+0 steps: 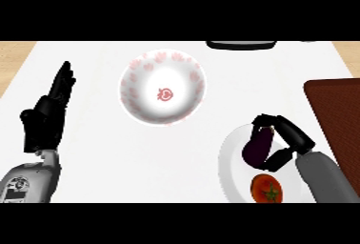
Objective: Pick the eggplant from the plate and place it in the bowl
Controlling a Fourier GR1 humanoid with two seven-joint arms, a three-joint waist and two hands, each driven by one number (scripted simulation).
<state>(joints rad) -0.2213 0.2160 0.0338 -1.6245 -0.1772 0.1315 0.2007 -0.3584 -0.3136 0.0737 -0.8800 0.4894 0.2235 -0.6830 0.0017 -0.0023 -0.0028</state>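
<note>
Finding: your right hand (pixel 294 138) is curled round the eggplant (pixel 257 146), fingers over its far end and thumb under its near end, at the twelve o'clock part of the plate (pixel 229 159). Whether the eggplant has left the plate's surface cannot be told from this view. A tomato (pixel 267 188) lies on the same plate, just beside the eggplant at its six o'clock. The bowl (pixel 163 71) stands at ten o'clock of the plate, apart from it, with bare counter (pixel 105 167) between. Your left hand (pixel 48 112) rests open, fingers up, at nine o'clock of the bowl. Recommendation: raise the eggplant straight up first, so that it clears the plate's rim and does not drag the tomato. Then carry it toward ten o'clock, high enough to pass the bowl's near rim. Bring it over the bowl's centre, lower it, and only then open the fingers. Risk noted: the eggplant is long, and a release at the rim may tip it out onto the counter.
</note>
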